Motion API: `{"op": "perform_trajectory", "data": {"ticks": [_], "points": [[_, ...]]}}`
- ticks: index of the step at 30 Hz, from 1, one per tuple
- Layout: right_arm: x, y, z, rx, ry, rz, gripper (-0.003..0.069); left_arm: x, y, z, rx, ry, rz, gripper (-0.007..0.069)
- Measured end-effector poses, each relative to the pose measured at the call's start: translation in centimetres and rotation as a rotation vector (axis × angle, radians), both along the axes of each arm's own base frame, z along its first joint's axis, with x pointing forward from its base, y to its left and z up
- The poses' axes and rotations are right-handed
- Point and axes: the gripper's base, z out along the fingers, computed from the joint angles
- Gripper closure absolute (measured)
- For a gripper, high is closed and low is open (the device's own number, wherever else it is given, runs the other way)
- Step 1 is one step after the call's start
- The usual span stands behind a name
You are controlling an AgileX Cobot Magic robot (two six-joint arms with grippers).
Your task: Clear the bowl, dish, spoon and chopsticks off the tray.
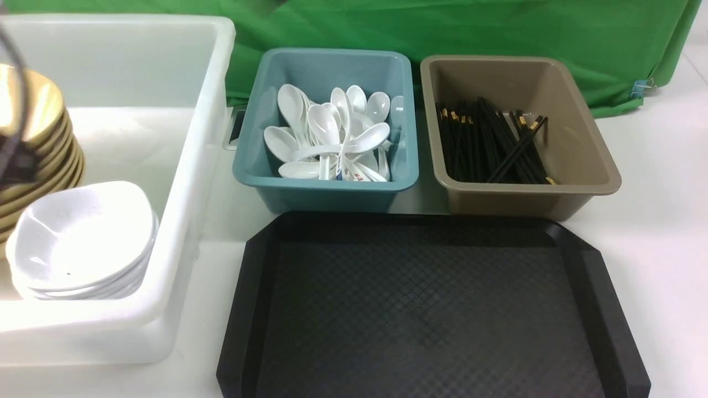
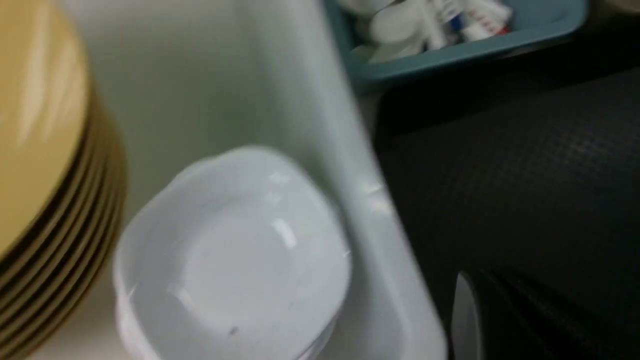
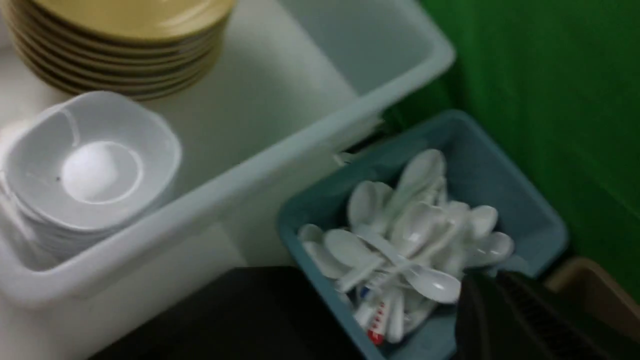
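With nothing on its diamond-patterned surface, the black tray (image 1: 431, 309) looks cleared and the job appears all but done; at nine o'clock from it stands a white tub (image 1: 182, 221), holding a stack of yellow bowls (image 1: 38, 110) at its far left and, just beside them, a stack of white dishes (image 1: 83, 237); at eleven o'clock a teal bin (image 1: 326, 193) holds a heap of white spoons (image 1: 332, 138); at one o'clock a brown bin (image 1: 525, 199) holds the black chopsticks (image 1: 492, 149), gold bands showing; both bins nearly touch the tray's far rim.

Neither arm's jaws show in the front view; the left gripper (image 2: 505, 310), a dark shape in its own wrist view, hangs near the tub's wall above the tray's nine o'clock edge, jaws closed with nothing seen in them; the right gripper (image 3: 500, 310) hovers high above the table, jaws likewise closed and apparently empty.

What is left, by this reading, is a clean retreat: each arm would best rise straight up before swinging away, jaws kept closed, staying clear of the tub wall, the bin rims and the tall bowl stack, which a sideways brush could topple.
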Motion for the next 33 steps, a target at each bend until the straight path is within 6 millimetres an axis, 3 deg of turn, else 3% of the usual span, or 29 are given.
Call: {"op": "perform_trajectory", "data": {"ticks": [2,4,6,7,9,10,11,13,14,16,18,22,27,33], "points": [[-2.8,-5.8,2.1,0.062,-0.065,-0.078,0.0652,-1.2,-1.8,0.8,0.0,-0.073,-0.122,0.0624],[-5.1,-9.3,3.1,0.126,-0.153,-0.126,0.0652,-2.7,-2.5,1.5,-0.009,-0.118,-0.19,0.0624],[-7.0,-11.8,2.2,0.17,-0.207,-0.166,0.0652,-4.1,-2.8,1.9,-0.026,-0.166,-0.226,0.0624],[-9.0,-13.6,2.7,0.236,-0.264,-0.175,0.0652,-4.6,-2.7,2.0,-0.038,-0.194,-0.229,0.0624],[-10.8,-15.5,0.6,0.284,-0.316,-0.184,0.0652,-5.8,-2.5,1.9,-0.065,-0.25,-0.229,0.0624],[-11.1,-15.7,0.5,0.31,-0.331,-0.182,0.0652,-5.9,-2.4,1.9,-0.07,-0.263,-0.226,0.0624],[-12.0,-16.5,-1.2,0.317,-0.339,-0.183,0.0652,-6.6,-2.2,1.7,-0.081,-0.289,-0.222,0.0624],[-16.2,-19.8,-4.7,0.475,-0.458,-0.149,0.0652,-8.9,-1.3,0.3,-0.124,-0.392,-0.202,0.0624],[-16.5,-20.0,-4.9,0.491,-0.471,-0.141,0.0652,-9.0,-1.3,0.3,-0.13,-0.403,-0.199,0.0624],[-18.8,-21.6,-8.4,0.544,-0.534,-0.105,0.0652,-10.5,-0.8,-1.4,-0.189,-0.44,-0.182,0.0624],[-19.8,-22.3,-11.3,0.559,-0.555,-0.084,0.0652,-11.2,-0.6,-2.7,-0.232,-0.459,-0.17,0.0624],[-21.7,-23.5,-15.7,0.633,-0.622,-0.039,0.0652,-12.2,-0.2,-7.3,-0.331,-0.501,-0.127,0.0624],[-22.5,-24.1,-16.7,0.666,-0.663,-0.025,0.0628,-11.8,-0.2,-9.7,-0.396,-0.512,-0.087,0.0624],[-22.7,-24.2,-16.6,0.676,-0.675,-0.02,0.056,-11.7,-0.2,-9.9,-0.445,-0.511,-0.072,0.0624]]}}
